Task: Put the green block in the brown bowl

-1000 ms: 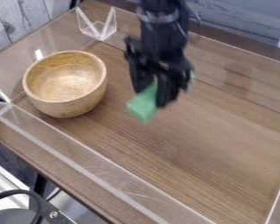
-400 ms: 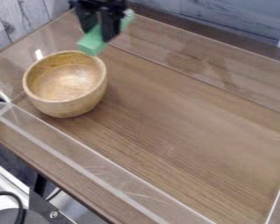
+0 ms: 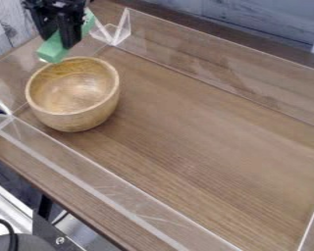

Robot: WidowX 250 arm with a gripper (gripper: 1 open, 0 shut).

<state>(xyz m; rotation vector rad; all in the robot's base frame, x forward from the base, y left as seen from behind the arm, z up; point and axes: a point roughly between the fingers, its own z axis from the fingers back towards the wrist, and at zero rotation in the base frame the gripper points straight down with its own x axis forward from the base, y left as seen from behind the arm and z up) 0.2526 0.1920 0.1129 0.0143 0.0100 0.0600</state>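
Block held above the bowl's far rim, bowl empty.

Camera view: the gripper (image 3: 58, 37) hung at the far left corner of the table (image 3: 212, 137), pointing down, its dark jaws closed on the block (image 3: 54, 48). The green block was clamped around its middle, with its lower end sticking out below the jaws, clear of the wood and in the air. It sat just above and behind the far rim of the bowl (image 3: 72, 94), not inside it. The wooden bowl stood upright near the left edge of the table, and its hollow held nothing. A low clear wall (image 3: 114, 31) ran along the table's edges, with a clear corner piece just right of the gripper at the far edge.
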